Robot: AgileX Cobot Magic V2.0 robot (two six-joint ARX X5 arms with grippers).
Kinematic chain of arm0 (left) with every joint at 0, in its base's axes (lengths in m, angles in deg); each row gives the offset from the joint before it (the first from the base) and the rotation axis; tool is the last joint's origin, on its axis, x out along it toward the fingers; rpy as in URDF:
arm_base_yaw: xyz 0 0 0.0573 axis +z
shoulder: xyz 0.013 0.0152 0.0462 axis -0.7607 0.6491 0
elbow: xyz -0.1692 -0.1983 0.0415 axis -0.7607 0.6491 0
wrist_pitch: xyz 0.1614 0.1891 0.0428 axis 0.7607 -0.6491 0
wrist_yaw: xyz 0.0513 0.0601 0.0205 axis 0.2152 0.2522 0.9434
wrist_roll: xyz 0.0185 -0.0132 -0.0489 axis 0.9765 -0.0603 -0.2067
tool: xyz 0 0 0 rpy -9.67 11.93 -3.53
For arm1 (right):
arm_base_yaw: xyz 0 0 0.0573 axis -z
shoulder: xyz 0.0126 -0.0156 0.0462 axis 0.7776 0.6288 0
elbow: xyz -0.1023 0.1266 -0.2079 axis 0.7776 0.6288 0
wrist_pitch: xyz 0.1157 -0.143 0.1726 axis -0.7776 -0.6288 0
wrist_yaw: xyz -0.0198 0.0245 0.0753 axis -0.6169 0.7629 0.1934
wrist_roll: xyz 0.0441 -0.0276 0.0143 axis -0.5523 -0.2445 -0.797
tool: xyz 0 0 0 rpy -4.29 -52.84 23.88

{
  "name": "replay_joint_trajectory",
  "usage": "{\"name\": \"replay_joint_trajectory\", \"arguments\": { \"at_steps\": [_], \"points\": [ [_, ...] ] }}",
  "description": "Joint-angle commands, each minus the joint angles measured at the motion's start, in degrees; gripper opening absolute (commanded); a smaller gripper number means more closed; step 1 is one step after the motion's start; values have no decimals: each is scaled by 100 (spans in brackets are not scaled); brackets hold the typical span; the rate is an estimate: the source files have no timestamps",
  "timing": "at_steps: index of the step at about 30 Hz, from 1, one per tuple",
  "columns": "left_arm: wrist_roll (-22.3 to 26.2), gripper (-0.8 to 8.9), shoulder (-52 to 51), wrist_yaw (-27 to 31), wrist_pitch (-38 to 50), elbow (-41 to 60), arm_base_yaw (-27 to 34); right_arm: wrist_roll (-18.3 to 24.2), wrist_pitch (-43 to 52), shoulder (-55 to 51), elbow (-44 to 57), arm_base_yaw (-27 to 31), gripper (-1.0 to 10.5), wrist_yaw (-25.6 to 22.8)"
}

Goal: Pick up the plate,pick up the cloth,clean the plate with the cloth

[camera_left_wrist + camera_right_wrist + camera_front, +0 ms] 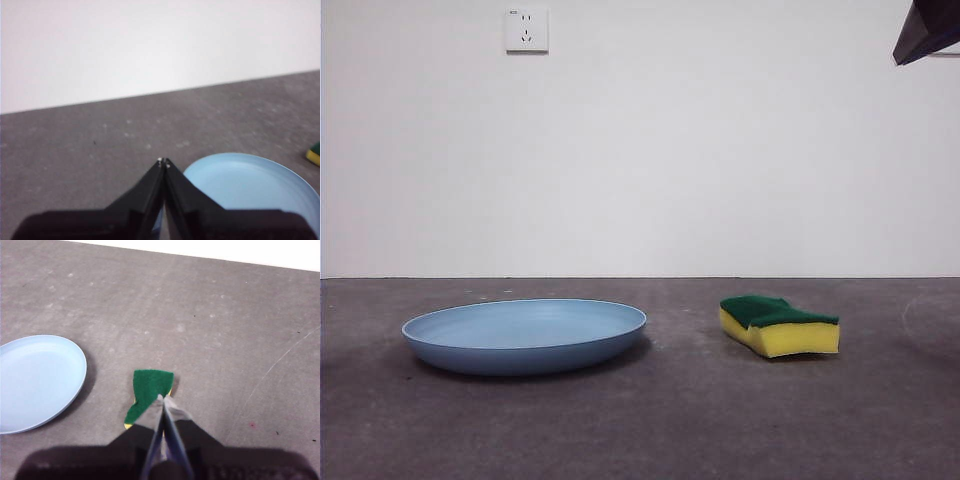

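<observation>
The light-blue plate [525, 334] lies flat on the grey table, left of centre. The cloth, a yellow sponge with a green top [780, 325], lies to its right, apart from it. My left gripper [163, 162] is shut and empty, held above the table beside the plate's rim [250, 185]. My right gripper [161, 398] is shut and empty, held high above the sponge [149, 392], with the plate [37, 382] off to one side. In the front view only a black tip of an arm [927, 30] shows at the top right corner.
A white wall with a socket [526, 30] stands behind the table. Bare grey tabletop [670, 420] surrounds both objects. A faint curved scratch [280, 365] marks the table near the sponge.
</observation>
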Motion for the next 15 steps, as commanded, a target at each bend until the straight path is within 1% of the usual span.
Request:
{"name": "replay_joint_trajectory", "arguments": {
  "at_steps": [1, 4, 8, 15],
  "points": [
    [-61, -3, -273, 35, 310, 446, 101, -77, 28, -15, 48, -2, 1, -13],
    [-306, -2, -514, 166, 345, 754, 164, -77, 28, -15, 48, -2, 1, -13],
    [-494, -3, -721, 162, 214, 1005, 205, -77, 28, -15, 48, -2, 1, -13],
    [-505, -3, -721, 315, -282, 1005, 227, -74, 28, -15, 48, -2, 1, -13]
  ]
}}
